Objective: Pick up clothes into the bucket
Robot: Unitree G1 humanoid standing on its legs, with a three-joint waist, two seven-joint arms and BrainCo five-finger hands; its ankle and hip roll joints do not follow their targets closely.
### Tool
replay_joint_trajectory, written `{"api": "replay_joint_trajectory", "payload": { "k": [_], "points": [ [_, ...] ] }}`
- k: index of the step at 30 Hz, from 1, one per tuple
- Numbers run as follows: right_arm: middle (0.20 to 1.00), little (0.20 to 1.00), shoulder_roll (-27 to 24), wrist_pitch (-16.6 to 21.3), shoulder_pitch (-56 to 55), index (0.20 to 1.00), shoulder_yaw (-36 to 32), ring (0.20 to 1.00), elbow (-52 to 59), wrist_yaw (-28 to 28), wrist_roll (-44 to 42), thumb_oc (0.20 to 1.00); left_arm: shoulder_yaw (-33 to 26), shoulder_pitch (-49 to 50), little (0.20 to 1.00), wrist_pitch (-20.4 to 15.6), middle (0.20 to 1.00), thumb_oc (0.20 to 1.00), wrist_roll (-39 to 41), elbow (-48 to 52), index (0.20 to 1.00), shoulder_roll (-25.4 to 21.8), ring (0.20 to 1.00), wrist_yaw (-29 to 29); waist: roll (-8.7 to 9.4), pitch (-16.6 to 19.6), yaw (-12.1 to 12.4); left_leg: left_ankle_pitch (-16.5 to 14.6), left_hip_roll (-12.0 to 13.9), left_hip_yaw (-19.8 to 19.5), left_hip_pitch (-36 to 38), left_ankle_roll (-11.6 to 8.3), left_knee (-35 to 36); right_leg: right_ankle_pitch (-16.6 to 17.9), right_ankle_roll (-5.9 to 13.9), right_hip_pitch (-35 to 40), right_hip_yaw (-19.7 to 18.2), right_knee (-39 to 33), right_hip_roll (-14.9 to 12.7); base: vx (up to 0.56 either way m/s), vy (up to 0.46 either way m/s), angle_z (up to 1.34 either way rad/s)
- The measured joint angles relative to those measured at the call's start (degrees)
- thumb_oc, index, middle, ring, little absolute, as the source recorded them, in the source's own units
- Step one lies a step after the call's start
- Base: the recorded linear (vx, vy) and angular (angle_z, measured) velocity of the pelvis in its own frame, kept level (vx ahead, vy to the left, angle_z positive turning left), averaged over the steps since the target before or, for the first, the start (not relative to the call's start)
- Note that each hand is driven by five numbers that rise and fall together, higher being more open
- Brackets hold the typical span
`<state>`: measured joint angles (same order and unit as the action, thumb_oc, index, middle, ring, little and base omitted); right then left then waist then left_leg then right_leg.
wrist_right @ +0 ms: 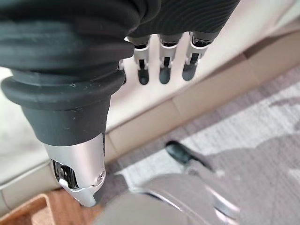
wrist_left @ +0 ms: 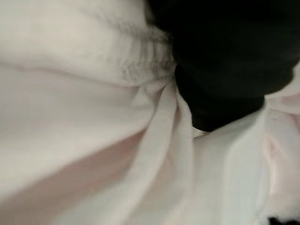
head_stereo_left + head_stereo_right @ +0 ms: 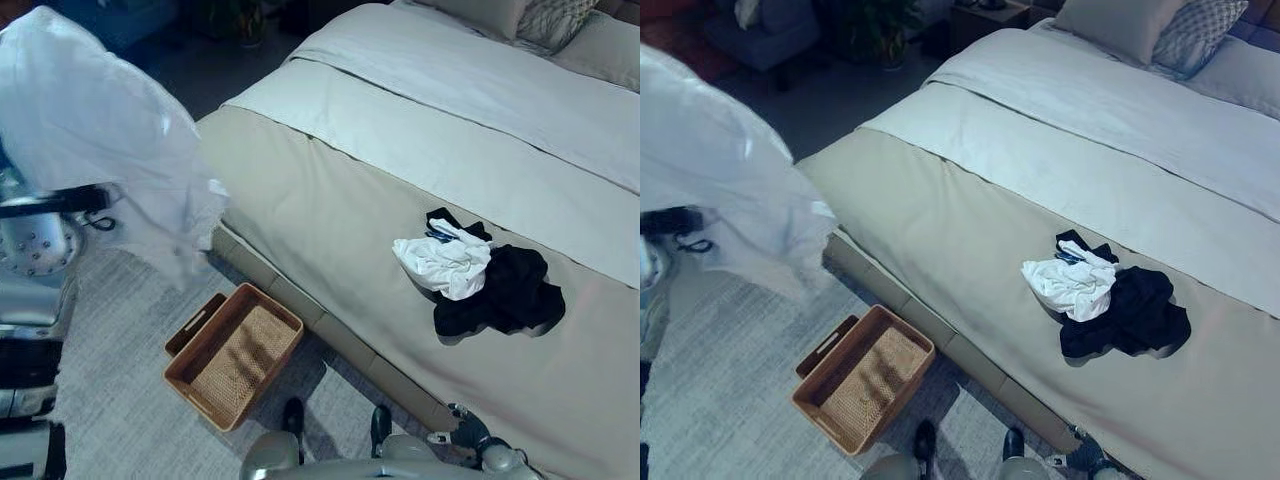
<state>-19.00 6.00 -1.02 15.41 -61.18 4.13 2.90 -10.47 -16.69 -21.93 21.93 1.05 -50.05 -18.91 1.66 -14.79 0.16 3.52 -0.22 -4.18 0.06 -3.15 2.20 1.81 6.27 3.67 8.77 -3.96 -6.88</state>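
White cloth (image 3: 90,130): closest to the head camera, hanging in the air at the robot's left, above the floor and up-left of the basket; in the left wrist view its folds press right against the lens.
Left hand: buried in that cloth; I cannot tell how its fingers are set, though the cloth seems to hang from it.
Right hand (image 1: 161,65): low by the bed's near edge, fingers straight and relaxed, grasping nothing.
Basket (image 3: 235,352): brown wicker, on the floor just beside the bed's near edge, nothing in it yet.
White garment (image 3: 445,262): crumpled on the bed near its foot edge, lying partly on the black one.
Black garment (image 3: 505,292): bunched under and beside the white one, touching it.
Handling: all three look light, limp and soft; they will drape and trail, not keep shape. A pinch on a raised fold or bunched middle should hold best; a flat edge would likely slip.
Progress: the lifted cloth seems bound for the basket; two garments still wait on the bed.
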Motion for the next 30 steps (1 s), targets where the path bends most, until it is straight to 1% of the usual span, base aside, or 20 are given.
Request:
{"api": "replay_joint_trajectory", "payload": {
  "k": [3, 4, 5, 6, 9, 10, 11, 12, 14, 16, 17, 18, 19, 20, 23, 24, 25, 30],
  "points": [
    [1.0, 1.0, -0.08, 0.11, 0.71, 1.0, -0.06, 1.0, 0.4, 0.03, 0.24, 1.0, 0.22, 2.04, 0.2, 0.01, 0.2, 0.2, 0.22, 0.06, 0.2, 2.1, 0.2, 1.03, 0.09, -0.13, 0.76, -0.15, -0.1, -0.58, -0.39, -0.17, -0.4, -0.45, 0.05, -0.27, 0.37, 0.6, -0.06, -0.09, 0.003, 0.12],
    [1.0, 1.0, -0.24, 0.16, 1.41, 1.0, -0.11, 1.0, 0.55, 0.1, 0.46, 1.0, 0.1, 2.82, 0.2, -0.14, 0.2, 0.2, 0.22, 0.46, 0.2, 4.72, 0.2, 1.31, 0.01, -0.59, 0.62, -0.24, -0.23, -1.44, -1.77, -0.31, -1.44, -1.17, 0.04, -1.44, 1.18, 2.23, -0.33, -0.09, 0.012, 0.26],
    [1.0, 1.0, -0.25, 0.17, 2.0, 1.0, -0.21, 1.0, 0.54, 0.14, 0.46, 1.0, 0.2, 3.33, 0.2, -0.13, 0.2, 0.2, 0.23, 0.45, 0.2, 5.6, 0.2, 1.56, 0.04, -1.06, 0.78, -0.23, -0.22, -1.71, -2.45, -0.3, -1.96, -1.38, -0.03, -2.15, 1.28, 3.11, -0.27, -0.12, 0.014, 0.32],
    [1.0, 1.0, -0.43, 0.2, 3.48, 1.0, -0.2, 1.0, 1.28, 0.36, 0.47, 1.0, 0.24, 4.01, 0.2, -0.12, 0.2, 0.2, 0.27, -0.1, 0.2, 9.3, 0.2, 1.91, 0.03, -2.11, 0.78, -0.26, -0.3, -2.35, -4.72, -0.32, -3.47, -2.13, -0.17, -4.44, 1.65, 5.41, -0.41, -0.08, 0.014, 0.17],
    [1.0, 1.0, -0.58, 0.44, 5.4, 1.0, -0.28, 1.0, 3.59, 0.73, 0.47, 1.0, 0.58, 5.51, 0.2, 0.54, 0.2, 0.2, 0.27, -1.71, 0.2, 12.73, 0.2, 2.43, 0.27, -4.1, 0.74, -0.24, -0.22, -2.54, -6.24, -0.31, -4.52, -2.8, -0.34, -6.53, 1.74, 7.77, -0.55, -0.05, 0.011, 0.07],
    [1.0, 1.0, -0.66, 0.52, 5.5, 1.0, -0.57, 1.0, 4.84, 1.07, 0.47, 1.0, 0.93, 5.51, 0.2, 0.53, 0.2, 0.2, 0.23, -4.22, 0.2, 14.74, 0.2, 2.57, 0.35, -4.64, 0.75, -0.3, -0.22, -2.63, -6.87, -0.37, -4.98, -3.16, -0.43, -7.35, 1.78, 8.74, -0.59, 0.0, 0.018, 0.03],
    [1.0, 1.0, -0.66, 0.61, 5.53, 1.0, -0.6, 1.0, 5.22, 1.18, 0.48, 1.0, 0.99, 5.58, 0.2, 0.77, 0.2, 0.2, 0.25, -5.92, 0.2, 15.68, 0.2, 2.52, 0.36, -4.79, 0.71, -0.34, -0.21, -2.65, -6.92, -0.4, -4.89, -3.32, -0.52, -7.55, 1.78, 8.95, -0.63, 0.0, 0.0, 0.0],
    [1.0, 1.0, -0.66, 0.71, 5.22, 1.0, -1.1, 1.0, 6.55, 1.39, 0.49, 1.0, 0.99, 5.58, 0.2, 1.01, 0.2, 0.2, 0.16, -11.21, 0.2, 17.16, 0.2, 2.08, 0.3, -4.91, 0.54, -0.39, -0.16, -2.6, -6.95, -0.46, -4.8, -3.63, -0.57, -8.05, 1.67, 9.66, -0.65, -0.02, 0.012, -0.03],
    [1.0, 1.0, -0.67, 0.83, 5.23, 1.0, -1.11, 1.0, 7.04, 1.49, 0.49, 1.0, 1.01, 5.78, 0.2, 2.73, 0.2, 0.2, 0.24, -15.0, 0.2, 17.73, 0.2, 1.29, 0.33, -4.96, 0.58, -0.39, -0.03, -2.59, -6.94, -0.45, -4.8, -3.67, -0.56, -8.12, 1.58, 9.73, -0.67, -0.02, 0.017, -0.06],
    [1.0, 1.0, -0.8, 1.08, 5.23, 1.0, -1.18, 1.0, 7.52, 1.72, 0.56, 1.0, 1.2, 5.4, 0.2, 2.45, 0.2, 0.2, -0.34, -21.17, 0.2, 17.74, 0.2, -0.51, 0.81, -5.2, -0.55, -0.43, 0.23, -2.17, -7.5, -0.48, -4.84, -4.02, -0.8, -9.78, 1.06, 10.38, -0.44, -0.02, 0.015, -0.13],
    [1.0, 1.0, -0.83, 1.15, 5.16, 1.0, -0.95, 1.0, 9.12, 1.75, 0.99, 1.0, 0.48, 4.82, 0.2, 2.62, 0.2, 0.2, -0.44, -26.41, 0.2, 17.94, 0.2, -1.92, 0.83, -5.41, -0.75, -0.39, 0.4, -1.9, -7.96, -0.43, -4.8, -4.14, -0.95, -10.53, 0.95, 11.21, -0.51, -0.02, 0.006, -0.13],
    [1.0, 1.0, -0.8, 1.28, 5.14, 1.0, -0.93, 1.0, 9.45, 1.75, 0.99, 1.0, 0.35, 4.77, 0.2, 2.68, 0.2, 0.2, -0.39, -28.04, 0.2, 17.95, 0.2, -2.38, 0.94, -5.5, -1.02, -0.37, 0.48, -1.75, -8.14, -0.41, -4.83, -4.12, -0.96, -10.79, 0.79, 11.43, -0.34, -0.03, 0.009, -0.27],
    [1.0, 1.0, -0.83, 1.65, 4.94, 1.0, -0.94, 1.0, 9.6, 1.92, 0.99, 1.0, 0.32, 4.12, 0.2, 2.59, 0.2, 0.2, -0.46, -31.52, 0.2, 17.92, 0.2, -3.3, 1.37, -5.73, -1.48, -0.37, 0.79, -0.8, -8.31, -0.41, -4.86, -4.11, -0.96, -11.82, -0.32, 11.85, -0.11, -0.02, 0.003, -0.27],
    [1.0, 1.0, -0.84, 1.7, 4.89, 1.0, -0.89, 1.0, 9.8, 2.1, 0.99, 1.0, 0.09, 3.84, 0.2, 2.62, 0.2, 0.2, -0.42, -33.38, 0.2, 17.86, 0.2, -4.56, 1.52, -6.01, -1.16, -0.33, 0.92, -0.53, -8.49, -0.39, -5.0, -4.06, -0.97, -11.96, -0.42, 12.09, 0.1, -0.01, -0.002, -0.24],
    [1.0, 1.0, -0.89, 2.11, 4.3, 1.0, -0.37, 1.0, 9.95, 2.82, 0.99, 1.0, 0.14, 3.14, 0.2, 2.65, 0.2, 0.2, -1.1, -36.01, 0.2, 17.49, 0.2, -6.84, 2.15, -6.48, -1.79, -0.33, 1.31, -0.29, -8.8, -0.39, -5.02, -4.02, -1.0, -12.45, -0.74, 12.01, 0.64, 0.0, 0.0, -0.08],
    [1.0, 1.0, -0.93, 2.22, 4.25, 1.0, 0.04, 1.0, 10.0, 2.87, 0.99, 1.0, 0.17, 2.7, 0.2, 2.53, 0.2, 0.2, -1.29, -37.07, 0.2, 17.39, 0.2, -7.28, 2.31, -6.56, -2.41, -0.34, 1.43, -0.18, -8.79, -0.39, -5.01, -3.99, -1.06, -12.5, -0.89, 11.96, 0.75, 0.01, 0.003, -0.18],
    [1.0, 1.0, -0.95, 2.63, 4.24, 1.0, 1.06, 1.0, 10.84, 3.38, 0.99, 1.0, 0.21, 0.32, 0.2, 2.61, 0.2, 0.2, -2.14, -42.91, 0.2, 16.52, 0.2, -8.33, 2.67, -6.74, -2.33, -0.45, 1.88, 0.75, -8.79, -0.55, -4.87, -3.96, -1.1, -13.33, -1.8, 11.93, 0.96, 0.0, 0.001, -0.25],
    [1.0, 1.0, -0.83, 2.96, 4.37, 1.0, 1.23, 1.0, 11.28, 4.33, 0.95, 1.0, 0.43, -0.71, 0.2, 2.97, 0.2, 0.2, -3.32, -44.88, 0.2, 15.55, 0.2, -9.97, 3.6, -7.46, -2.54, -0.57, 2.31, 1.85, -9.08, -0.71, -4.76, -3.53, -1.27, -13.91, -2.75, 11.68, 1.68, -0.01, 0.007, -0.17]
  ]
}}
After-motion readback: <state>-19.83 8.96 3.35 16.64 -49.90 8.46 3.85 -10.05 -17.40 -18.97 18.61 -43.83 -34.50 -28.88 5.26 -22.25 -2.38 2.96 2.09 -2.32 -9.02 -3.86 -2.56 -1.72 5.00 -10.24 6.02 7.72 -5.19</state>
